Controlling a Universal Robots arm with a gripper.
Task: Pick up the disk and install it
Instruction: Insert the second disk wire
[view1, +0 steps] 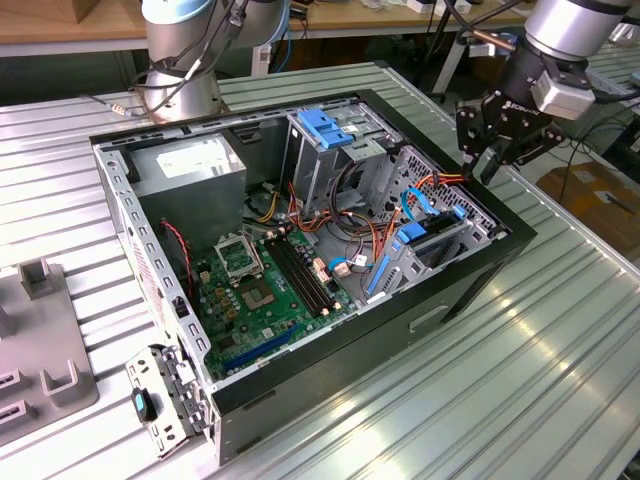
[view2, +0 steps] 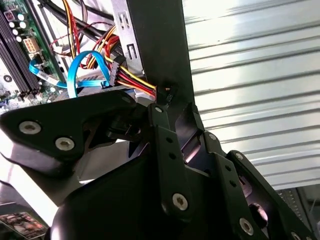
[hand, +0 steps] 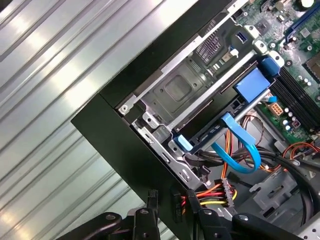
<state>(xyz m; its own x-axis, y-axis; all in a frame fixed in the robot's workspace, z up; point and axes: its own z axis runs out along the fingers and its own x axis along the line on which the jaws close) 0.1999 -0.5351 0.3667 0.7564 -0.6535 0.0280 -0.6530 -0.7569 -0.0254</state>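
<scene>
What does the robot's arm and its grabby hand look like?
The arm is a thick silver-grey tube with a pale grey block at its wrist. The gripper is black, made of jointed metal links held by shiny round screws, as both wrist views show. A dark cable runs off beside the wrist.

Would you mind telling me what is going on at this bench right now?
A robot arm is working on an open computer case lying on a metal table. Its gripper hangs over the case's black edge on the exterior view's right, off to the side of the bay where the disk with blue rails sits, beside a curved blue cable.
</scene>
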